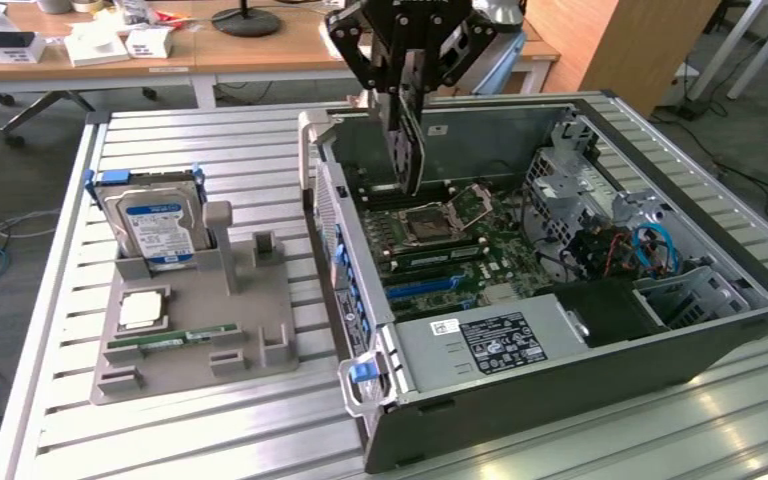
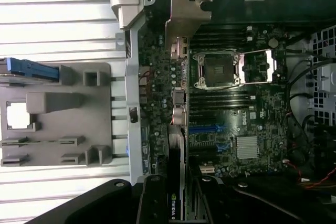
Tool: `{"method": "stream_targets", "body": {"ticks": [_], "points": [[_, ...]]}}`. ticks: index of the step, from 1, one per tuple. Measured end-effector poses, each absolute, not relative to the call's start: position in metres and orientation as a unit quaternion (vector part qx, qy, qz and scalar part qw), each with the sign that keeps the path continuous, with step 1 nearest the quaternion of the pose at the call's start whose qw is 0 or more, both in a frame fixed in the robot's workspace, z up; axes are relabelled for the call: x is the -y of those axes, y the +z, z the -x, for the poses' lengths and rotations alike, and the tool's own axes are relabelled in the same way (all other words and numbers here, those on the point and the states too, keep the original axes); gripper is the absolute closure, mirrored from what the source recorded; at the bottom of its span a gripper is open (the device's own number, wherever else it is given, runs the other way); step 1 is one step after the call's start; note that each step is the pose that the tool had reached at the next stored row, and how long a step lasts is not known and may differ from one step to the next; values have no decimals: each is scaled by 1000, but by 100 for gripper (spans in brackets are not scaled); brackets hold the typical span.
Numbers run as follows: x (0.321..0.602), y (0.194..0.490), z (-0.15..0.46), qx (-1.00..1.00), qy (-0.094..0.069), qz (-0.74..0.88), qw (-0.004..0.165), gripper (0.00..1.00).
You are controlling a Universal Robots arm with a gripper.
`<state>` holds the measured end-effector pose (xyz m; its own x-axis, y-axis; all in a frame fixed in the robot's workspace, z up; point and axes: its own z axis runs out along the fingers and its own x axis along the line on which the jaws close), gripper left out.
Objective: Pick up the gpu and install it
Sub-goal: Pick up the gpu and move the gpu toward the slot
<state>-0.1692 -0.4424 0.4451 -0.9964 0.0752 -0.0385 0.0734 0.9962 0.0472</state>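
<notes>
My gripper (image 1: pixel 402 95) hangs over the open computer case (image 1: pixel 704 330), shut on the gpu (image 1: pixel 407 150). The card hangs edge-down from the fingers, its lower edge well above the motherboard (image 1: pixel 458 245) near the case's rear wall. In the wrist view the gpu (image 2: pixel 177 150) appears edge-on, running from the gripper (image 2: pixel 178 195) toward its silver bracket (image 2: pixel 186 17). It lies over the board's edge beside the CPU socket (image 2: pixel 218 69). The blue expansion slot (image 2: pixel 207 128) sits just beside the card's line.
A grey holder (image 1: pixel 191 345) on the slatted table stands at the exterior view's left, carrying a blue-labelled hard drive (image 1: pixel 155 225), a CPU chip (image 1: pixel 140 310) and a memory stick (image 1: pixel 171 340). Inside the case are the power supply (image 1: pixel 484 345), drive cages and cables (image 1: pixel 644 245).
</notes>
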Motion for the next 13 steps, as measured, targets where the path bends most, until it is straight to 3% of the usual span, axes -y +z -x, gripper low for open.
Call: {"method": "stream_targets", "body": {"ticks": [13], "points": [[442,445,137,-999,23,-37,19,74]]}}
